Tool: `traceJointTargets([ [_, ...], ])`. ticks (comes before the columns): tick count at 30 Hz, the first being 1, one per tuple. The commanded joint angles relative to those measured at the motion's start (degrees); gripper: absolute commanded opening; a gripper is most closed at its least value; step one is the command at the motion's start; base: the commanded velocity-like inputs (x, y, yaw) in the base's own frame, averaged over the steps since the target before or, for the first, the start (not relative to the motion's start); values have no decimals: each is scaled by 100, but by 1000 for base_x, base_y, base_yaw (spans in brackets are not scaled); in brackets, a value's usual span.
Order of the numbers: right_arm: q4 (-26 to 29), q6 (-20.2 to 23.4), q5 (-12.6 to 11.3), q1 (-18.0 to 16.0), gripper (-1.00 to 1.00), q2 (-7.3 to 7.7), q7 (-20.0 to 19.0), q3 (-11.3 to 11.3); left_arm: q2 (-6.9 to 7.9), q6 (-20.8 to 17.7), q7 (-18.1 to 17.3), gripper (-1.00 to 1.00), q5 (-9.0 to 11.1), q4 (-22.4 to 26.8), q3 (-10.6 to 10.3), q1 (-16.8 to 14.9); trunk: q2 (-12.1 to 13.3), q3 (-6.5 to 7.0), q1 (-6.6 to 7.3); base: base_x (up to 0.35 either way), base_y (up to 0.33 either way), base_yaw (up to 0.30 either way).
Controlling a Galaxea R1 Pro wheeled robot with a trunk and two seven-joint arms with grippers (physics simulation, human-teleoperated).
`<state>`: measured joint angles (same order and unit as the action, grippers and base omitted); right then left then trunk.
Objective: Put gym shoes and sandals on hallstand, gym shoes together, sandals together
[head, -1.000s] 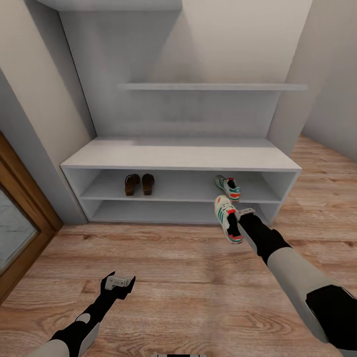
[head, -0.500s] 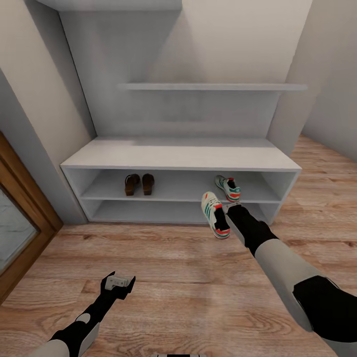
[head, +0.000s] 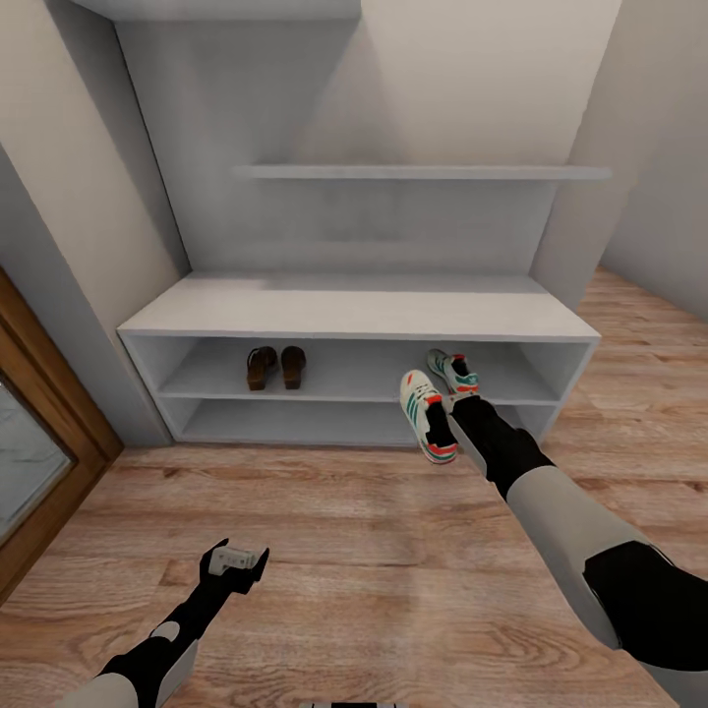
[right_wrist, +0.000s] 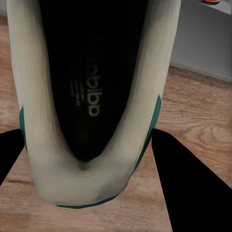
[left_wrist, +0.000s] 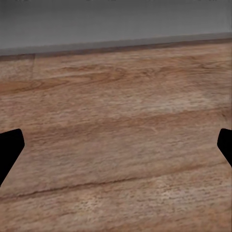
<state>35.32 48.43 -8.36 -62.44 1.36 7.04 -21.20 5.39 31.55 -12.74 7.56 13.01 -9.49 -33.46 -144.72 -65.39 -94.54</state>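
The white hallstand (head: pixel 359 313) stands on the wooden corridor floor (head: pixel 393 580). Its flat top is bare. On the upper shelf tier two brown sandals (head: pixel 276 367) lie side by side at the left, and one gym shoe (head: pixel 451 371) at the right.

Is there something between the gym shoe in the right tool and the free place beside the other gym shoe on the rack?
Nothing visible: the held gym shoe hangs just before the upper tier, left of the shelved gym shoe.

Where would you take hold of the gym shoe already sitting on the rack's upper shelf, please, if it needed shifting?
Probably at the heel collar of the shelved gym shoe, approached from the rack's open front: the heel faces outward.
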Motion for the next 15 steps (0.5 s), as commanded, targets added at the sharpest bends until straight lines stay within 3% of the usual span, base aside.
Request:
traceJointTargets([
  [1, 0, -1, -8, -1, -100, 1, 8, 0, -1, 0, 0, 100, 0, 0, 0, 0, 0, 0, 0, 57, 0, 0],
  [9, 2, 0, -8, -14, -100, 12, 8, 7, -2, 0, -1, 100, 0, 0, 0, -2, 0, 0, 0, 24, 0, 0],
  [15, 0, 0, -2, -46, -100, 19, 19, 9, -2, 0, -1, 100, 2, 0, 0, -1, 0, 0, 0, 151, 0, 0],
])
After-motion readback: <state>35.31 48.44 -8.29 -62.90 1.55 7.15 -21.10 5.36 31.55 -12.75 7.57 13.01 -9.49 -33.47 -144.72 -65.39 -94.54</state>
